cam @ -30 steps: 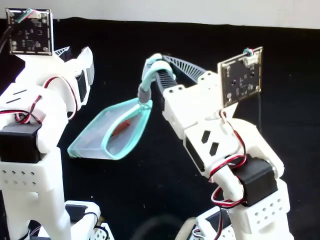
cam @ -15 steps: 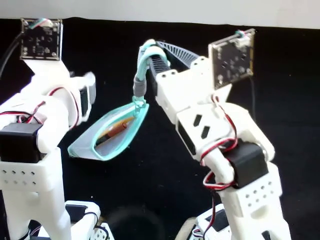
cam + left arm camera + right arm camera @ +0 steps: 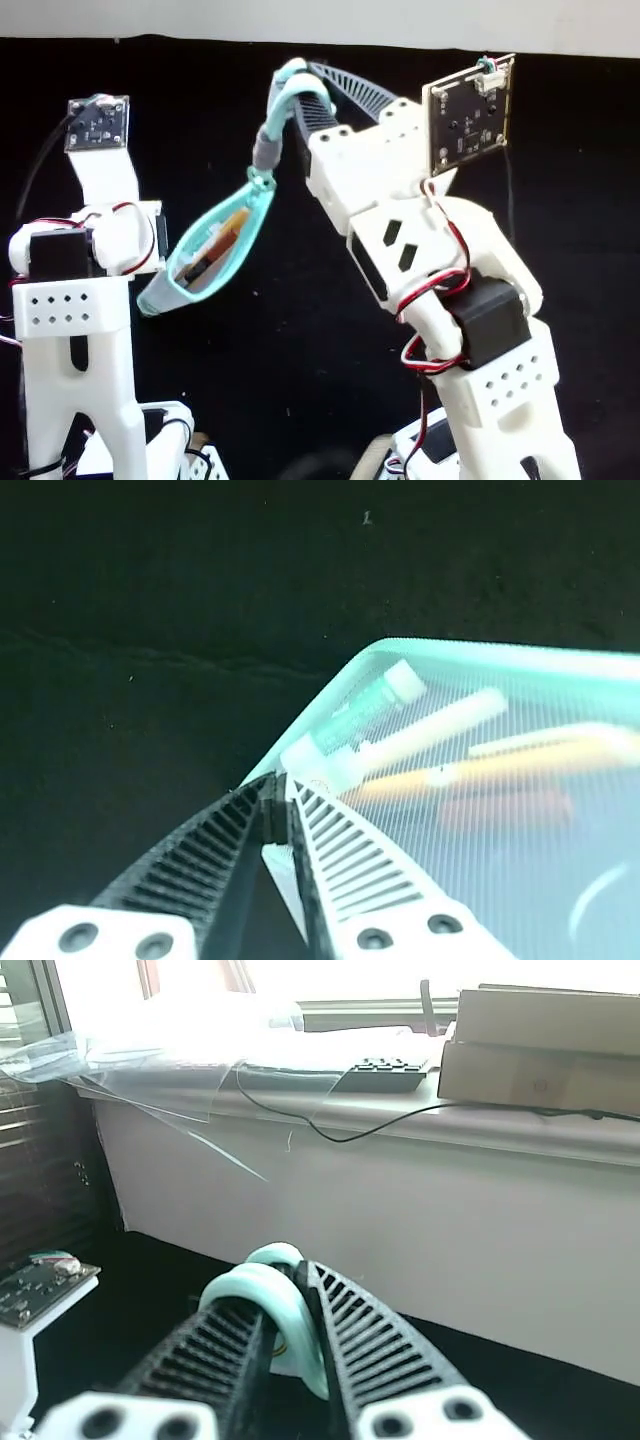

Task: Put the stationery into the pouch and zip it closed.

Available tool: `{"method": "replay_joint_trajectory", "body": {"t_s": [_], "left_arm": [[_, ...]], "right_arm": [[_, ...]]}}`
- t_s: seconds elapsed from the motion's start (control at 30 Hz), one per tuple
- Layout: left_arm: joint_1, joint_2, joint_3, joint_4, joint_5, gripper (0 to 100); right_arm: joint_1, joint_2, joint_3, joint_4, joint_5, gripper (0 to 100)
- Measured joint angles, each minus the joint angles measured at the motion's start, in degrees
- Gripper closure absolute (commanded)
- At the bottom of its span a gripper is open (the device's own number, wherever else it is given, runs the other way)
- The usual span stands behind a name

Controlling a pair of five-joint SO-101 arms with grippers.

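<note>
Two white robot arms hold a see-through teal pouch (image 3: 168, 292) in the air between them, above a black table (image 3: 300, 370). The left gripper (image 3: 276, 802) has its ribbed fingers pressed together on the pouch's lower corner, with nothing between them but the thin plastic they pinch. This looks like an anchor, so the pouch cannot follow when the zip is drawn.

The right gripper (image 3: 292, 1278) is clamped tight on the teal loop (image 3: 250, 1285) tied to the zip pull. It holds the loop high, so the pouch hangs slanted and stretched from corner to loop.

The stationery (image 3: 430, 737) lies inside, gathered toward the pinched corner: a white-capped tube, a white pen, an orange pen and something red. From above, the pouch's mouth shows as a narrow slit with its edges apart — the filling looks done, the zipping not yet finished. Keeping the pouch taut probably helps the slider run straight.
</note>
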Motion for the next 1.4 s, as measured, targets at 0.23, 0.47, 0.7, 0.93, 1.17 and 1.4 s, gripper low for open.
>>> {"method": "replay_joint_trajectory", "body": {"t_s": [0.23,0.47,0.7,0.93,1.17,1.4], "left_arm": [[2.1,0.0,0.7,5.7,0.0,99],[11.6,0.0,0.9,6.9,-0.1,99],[22.9,0.0,0.9,6.9,-0.1,99],[24.3,0.0,0.9,6.9,-0.1,99],[24.5,-0.1,2.3,6.9,-0.1,99],[24.4,0.0,5.1,6.9,-0.1,99]], "right_arm": [[0.0,5.6,0.0,-5.5,0.0,99.3],[0.0,7.4,0.0,-9.1,0.0,99.3],[0.0,7.7,0.0,-13.7,0.0,99.3],[0.0,9.4,-1.8,-16.1,0.0,99.3],[-1.7,15.6,-13.0,-16.3,0.0,99.3],[-4.0,19.2,-17.8,-13.5,0.0,99.3]]}}
